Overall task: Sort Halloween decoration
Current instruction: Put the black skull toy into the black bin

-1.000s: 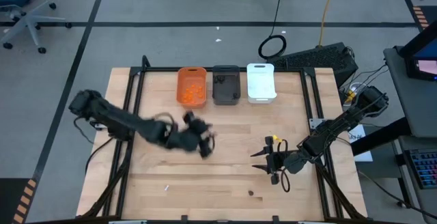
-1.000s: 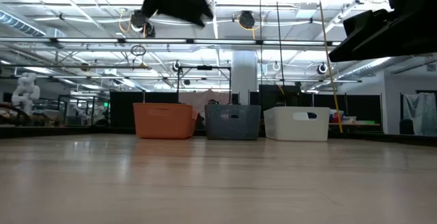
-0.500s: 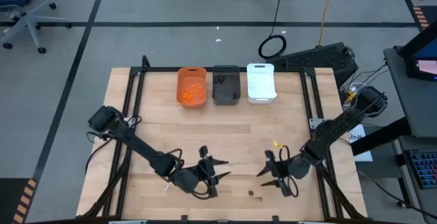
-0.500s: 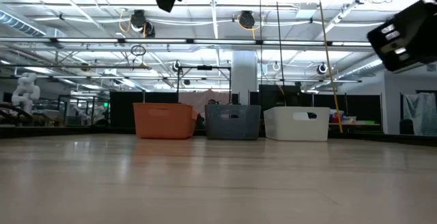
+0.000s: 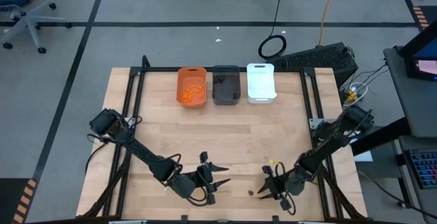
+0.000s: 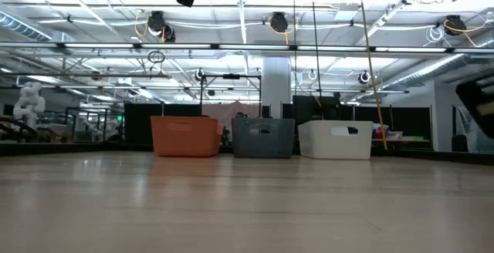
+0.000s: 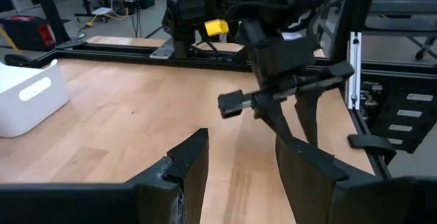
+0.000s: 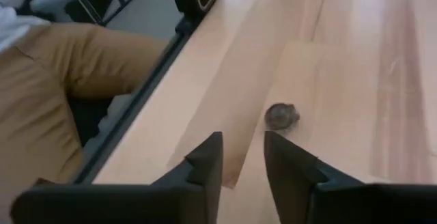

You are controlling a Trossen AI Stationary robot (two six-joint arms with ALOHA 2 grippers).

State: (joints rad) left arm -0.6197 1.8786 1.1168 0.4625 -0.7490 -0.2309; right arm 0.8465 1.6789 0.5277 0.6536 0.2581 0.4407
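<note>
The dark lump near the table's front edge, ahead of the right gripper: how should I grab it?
Probably at a low slant from the right, fingers closing across the middle of the dark lump. It lies low and rounded on the table, alone, with no handle. The right gripper is already closing before it.

Three bins [image 5: 226, 85] stood side by side at the table's [image 5: 287, 135] far edge; both grippers hung near its front edge, a dark lump [image 5: 251, 193] between them.

Orange bin [image 5: 192, 86], dark grey bin [image 5: 226, 85], white bin [image 5: 260, 82]; brown-grey lump [image 8: 282, 115]; pale wood table [image 5: 239, 135].
</note>
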